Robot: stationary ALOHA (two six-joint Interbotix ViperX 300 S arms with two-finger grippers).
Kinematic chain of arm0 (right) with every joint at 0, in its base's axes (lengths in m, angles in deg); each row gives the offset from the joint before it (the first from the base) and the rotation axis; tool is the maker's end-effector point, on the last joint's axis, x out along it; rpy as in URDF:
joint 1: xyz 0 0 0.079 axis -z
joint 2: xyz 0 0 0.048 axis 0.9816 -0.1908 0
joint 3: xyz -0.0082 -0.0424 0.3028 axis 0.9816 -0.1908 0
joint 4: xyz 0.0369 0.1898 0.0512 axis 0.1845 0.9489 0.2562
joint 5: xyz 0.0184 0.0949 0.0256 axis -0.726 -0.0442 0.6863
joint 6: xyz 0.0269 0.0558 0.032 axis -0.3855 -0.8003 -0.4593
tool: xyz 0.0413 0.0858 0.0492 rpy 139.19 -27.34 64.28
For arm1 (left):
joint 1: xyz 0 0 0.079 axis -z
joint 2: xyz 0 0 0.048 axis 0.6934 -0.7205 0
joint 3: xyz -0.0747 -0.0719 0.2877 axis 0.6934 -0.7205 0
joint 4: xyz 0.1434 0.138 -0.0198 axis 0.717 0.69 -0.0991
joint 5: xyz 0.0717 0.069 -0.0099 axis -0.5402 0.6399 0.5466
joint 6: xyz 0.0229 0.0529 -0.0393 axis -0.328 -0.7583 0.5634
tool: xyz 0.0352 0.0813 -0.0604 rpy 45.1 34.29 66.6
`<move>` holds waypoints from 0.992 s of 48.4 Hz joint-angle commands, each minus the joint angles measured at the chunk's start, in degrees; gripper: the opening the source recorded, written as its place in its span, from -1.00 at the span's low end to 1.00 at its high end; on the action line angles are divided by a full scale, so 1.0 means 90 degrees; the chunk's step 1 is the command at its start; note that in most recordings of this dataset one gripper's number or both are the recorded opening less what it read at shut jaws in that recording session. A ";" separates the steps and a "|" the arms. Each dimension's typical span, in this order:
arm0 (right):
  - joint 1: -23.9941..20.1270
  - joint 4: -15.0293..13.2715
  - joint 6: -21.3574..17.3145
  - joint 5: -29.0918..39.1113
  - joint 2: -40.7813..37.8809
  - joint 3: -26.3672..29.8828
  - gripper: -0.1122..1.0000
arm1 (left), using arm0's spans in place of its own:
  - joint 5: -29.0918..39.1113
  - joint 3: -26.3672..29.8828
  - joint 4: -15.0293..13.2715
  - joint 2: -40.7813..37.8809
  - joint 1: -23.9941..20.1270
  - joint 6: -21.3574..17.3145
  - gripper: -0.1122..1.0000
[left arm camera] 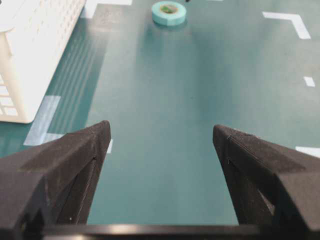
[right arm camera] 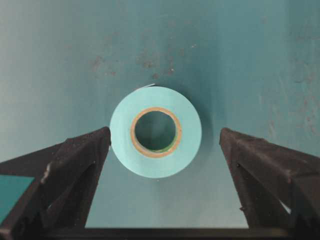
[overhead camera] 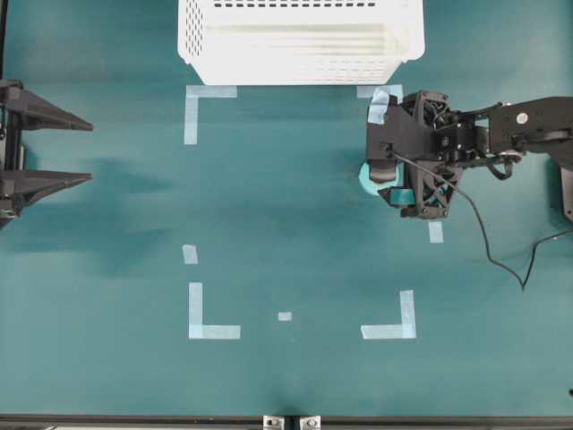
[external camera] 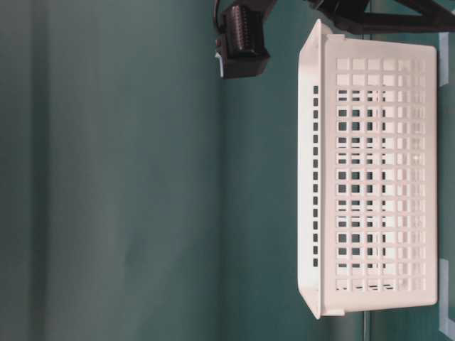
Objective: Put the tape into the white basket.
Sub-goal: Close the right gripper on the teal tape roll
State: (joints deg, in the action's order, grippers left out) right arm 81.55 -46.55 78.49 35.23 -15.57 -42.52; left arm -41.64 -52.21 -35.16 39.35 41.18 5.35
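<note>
The tape [right arm camera: 155, 160], a mint ring with a tan core, lies flat on the green table between the fingers of my open right gripper [right arm camera: 164, 131]; the left finger [right arm camera: 85, 155] is close against its edge. In the overhead view the right gripper [overhead camera: 385, 179] hangs over the tape [overhead camera: 364, 180], which is mostly hidden. The white basket [overhead camera: 295, 67] stands at the table's far edge, up and left of the tape. My left gripper [overhead camera: 89, 152] is open and empty at the left edge. It sees the tape [left arm camera: 169, 12] far ahead and the basket [left arm camera: 30, 50] on its left.
Pale blue corner marks [overhead camera: 210, 91] [overhead camera: 215, 330] [overhead camera: 389, 330] and small strips [overhead camera: 190, 254] [overhead camera: 285, 316] lie flat on the table. A black cable [overhead camera: 488, 242] trails from the right arm. The basket's perforated side [external camera: 370, 177] shows in the table-level view.
</note>
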 commanded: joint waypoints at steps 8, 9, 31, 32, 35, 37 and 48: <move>-0.0010 -0.0010 -0.0020 -0.0146 -0.0088 0.0098 1.00 | -0.0029 0.0088 0.0020 -0.0039 -0.0020 0.0010 -0.17; -0.0010 -0.0010 -0.0020 -0.0156 -0.0117 0.0098 1.00 | -0.0029 0.0088 0.0020 -0.0039 -0.0020 0.0010 -0.17; -0.0010 0.0010 -0.0020 -0.0322 -0.0234 0.0088 1.00 | -0.0029 0.0078 0.0020 -0.0039 -0.0020 0.0010 -0.17; -0.0010 0.0010 -0.0020 -0.0322 -0.0244 0.0088 1.00 | -0.0029 0.0088 0.0020 -0.0039 -0.0020 0.0010 -0.17; -0.0010 0.0010 -0.0020 -0.0322 -0.0273 0.0088 1.00 | -0.0029 0.0088 0.0020 -0.0039 -0.0020 0.0010 -0.17; -0.0010 0.0010 -0.0020 -0.0322 -0.0303 0.0078 1.00 | -0.0020 0.0088 0.0020 -0.0039 -0.0020 0.0010 -0.17; -0.0010 0.0010 -0.0020 -0.0332 -0.0410 0.0078 1.00 | -0.0029 0.0088 0.0020 -0.0039 -0.0020 0.0010 -0.17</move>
State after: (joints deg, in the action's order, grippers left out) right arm 81.55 -46.46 78.32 32.60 -19.61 -42.52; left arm -41.55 -52.21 -35.08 39.35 41.18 5.35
